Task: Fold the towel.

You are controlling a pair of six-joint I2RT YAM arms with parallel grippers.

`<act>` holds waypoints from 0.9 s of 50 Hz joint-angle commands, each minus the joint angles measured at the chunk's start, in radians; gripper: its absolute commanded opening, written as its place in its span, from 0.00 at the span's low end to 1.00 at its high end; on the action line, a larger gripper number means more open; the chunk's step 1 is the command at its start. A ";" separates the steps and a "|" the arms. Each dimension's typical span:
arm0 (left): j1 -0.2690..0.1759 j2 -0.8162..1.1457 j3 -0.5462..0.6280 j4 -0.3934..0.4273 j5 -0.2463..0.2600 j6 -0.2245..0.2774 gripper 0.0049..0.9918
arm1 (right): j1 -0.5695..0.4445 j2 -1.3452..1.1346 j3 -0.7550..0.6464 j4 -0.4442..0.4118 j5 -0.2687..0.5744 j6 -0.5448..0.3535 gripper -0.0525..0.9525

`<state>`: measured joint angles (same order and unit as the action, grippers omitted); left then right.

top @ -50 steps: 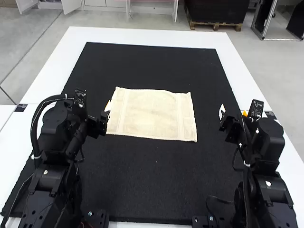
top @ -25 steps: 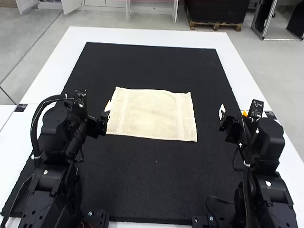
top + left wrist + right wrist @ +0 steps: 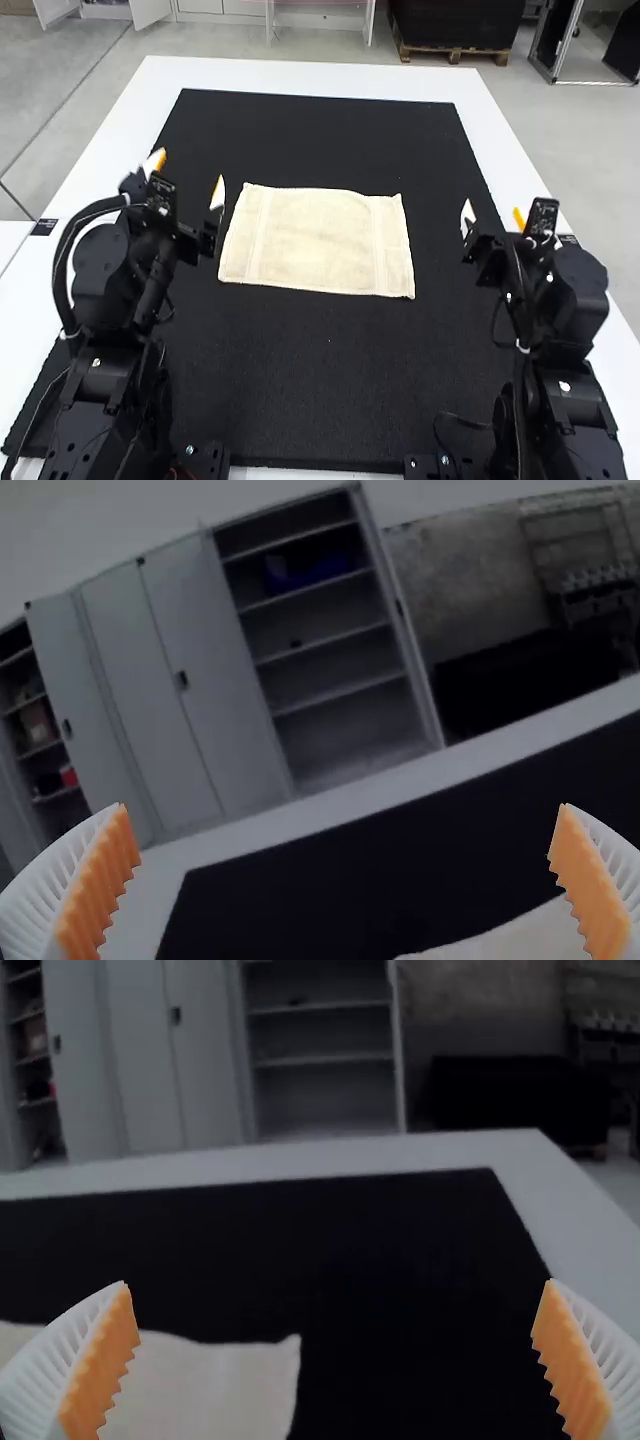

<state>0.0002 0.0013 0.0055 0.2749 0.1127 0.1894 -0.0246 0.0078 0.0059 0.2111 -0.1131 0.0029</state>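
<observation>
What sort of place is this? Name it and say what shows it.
Probably a robotics lab or test station: a left arm and a right arm stand at a white table, and a cream towel lies spread on its black mat.

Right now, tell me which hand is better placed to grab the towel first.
Left, most likely. The left hand is open, one finger showing close by the left edge of the towel, while the right hand, also open, stands off across a wider strip of black mat.
</observation>
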 commanded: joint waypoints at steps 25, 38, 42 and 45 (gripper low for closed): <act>0.007 0.035 0.163 0.050 -0.067 0.085 0.98 | -0.015 0.032 0.213 0.037 0.036 -0.288 0.95; 0.011 0.316 0.378 -0.013 -0.133 -0.048 0.98 | -0.034 0.305 0.431 0.059 0.070 -0.239 0.95; 0.027 0.396 0.406 -0.020 -0.137 -0.067 0.98 | -0.034 0.386 0.497 0.053 0.076 -0.224 0.95; 0.047 0.448 0.419 -0.028 -0.145 -0.067 0.98 | -0.034 0.449 0.540 0.030 0.078 -0.199 0.95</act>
<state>0.0177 0.3840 0.3836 0.2527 0.0074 0.1589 -0.0479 0.3626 0.4549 0.2527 -0.0589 -0.2459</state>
